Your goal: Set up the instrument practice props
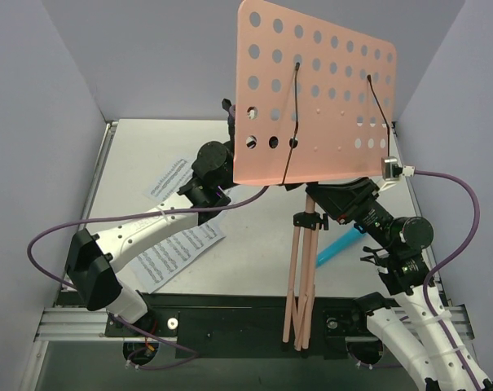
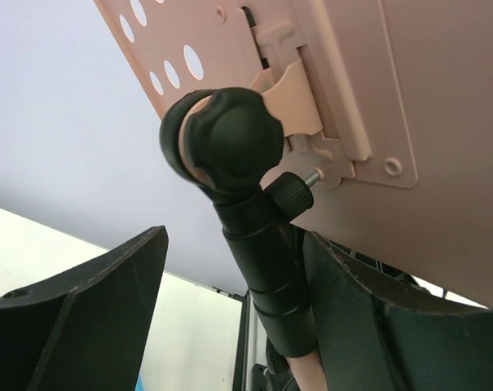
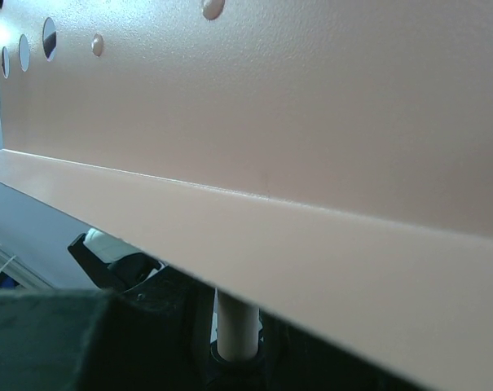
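The pink music stand is held tilted above the table, with its hole-punched desk facing the camera and two black wire page holders across it. Its folded tripod legs point toward the near edge. My right gripper is shut on the stand's pink pole just below the desk ledge. My left gripper is open behind the desk, its fingers either side of the black sleeve under the round knob. Two white music sheets lie flat on the table at left.
A blue object lies on the table under the right arm. Grey walls close in the left, right and back sides. A purple cable loops off the right arm, and another runs along the left arm.
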Robot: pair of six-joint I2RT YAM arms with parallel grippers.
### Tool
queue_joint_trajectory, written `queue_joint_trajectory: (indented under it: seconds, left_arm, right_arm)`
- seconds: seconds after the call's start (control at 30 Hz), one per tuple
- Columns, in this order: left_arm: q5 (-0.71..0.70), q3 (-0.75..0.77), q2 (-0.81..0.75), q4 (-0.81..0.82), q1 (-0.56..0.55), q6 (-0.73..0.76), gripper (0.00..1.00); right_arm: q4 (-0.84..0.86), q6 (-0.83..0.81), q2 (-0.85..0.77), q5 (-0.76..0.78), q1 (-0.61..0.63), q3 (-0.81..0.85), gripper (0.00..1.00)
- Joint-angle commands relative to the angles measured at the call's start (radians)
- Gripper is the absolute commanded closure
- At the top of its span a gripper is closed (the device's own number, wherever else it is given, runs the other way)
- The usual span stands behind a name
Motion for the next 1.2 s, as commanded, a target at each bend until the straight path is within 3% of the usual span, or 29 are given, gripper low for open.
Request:
queue_joint_trajectory:
  seconds: [0.0, 0.23, 0.37, 0.47, 0.7, 0.73, 0.8, 0.97, 1.0, 1.17]
  left_arm:
    - [-0.022, 0.068, 0.013, -0.053, -0.022, 0.05, 0.25]
    - [-0.032, 0.074, 0.015, -0.094, -0.042, 0.101, 0.3]
    - [-0.025, 0.077, 0.015, -0.105, -0.046, 0.11, 0.19]
    - [-0.026, 0.079, 0.015, -0.11, -0.049, 0.111, 0.21]
    - [-0.006, 0.073, 0.019, -0.095, -0.055, 0.107, 0.77]
    - [-0.002, 0.071, 0.016, -0.091, -0.056, 0.107, 0.89]
    - [0.001, 0.067, 0.007, -0.09, -0.057, 0.114, 1.0]
    - [0.003, 0.05, -0.031, -0.101, -0.057, 0.159, 1.0]
    - [-0.003, 0.051, -0.043, -0.107, -0.056, 0.174, 1.0]
    - [-0.042, 0.077, -0.085, -0.203, -0.054, 0.251, 1.0]
  right_arm:
    - [0.278, 0.022, -0.053, 0.027, 0.005, 0.115, 1.0]
    - [0.267, 0.015, -0.048, 0.016, 0.005, 0.116, 1.0]
    - [0.25, 0.002, -0.044, 0.004, 0.006, 0.119, 1.0]
    - [0.241, -0.004, -0.042, 0.001, 0.008, 0.121, 1.0]
    - [0.226, -0.011, -0.048, -0.007, 0.008, 0.129, 1.0]
    - [0.221, -0.013, -0.053, -0.007, 0.009, 0.129, 1.0]
    - [0.198, -0.028, -0.059, -0.008, 0.008, 0.132, 1.0]
    - [0.064, -0.088, -0.085, 0.007, 0.008, 0.156, 1.0]
    - [0.048, -0.106, -0.094, 0.009, 0.009, 0.158, 0.9]
    - [-0.078, -0.176, -0.135, 0.029, 0.009, 0.162, 0.59]
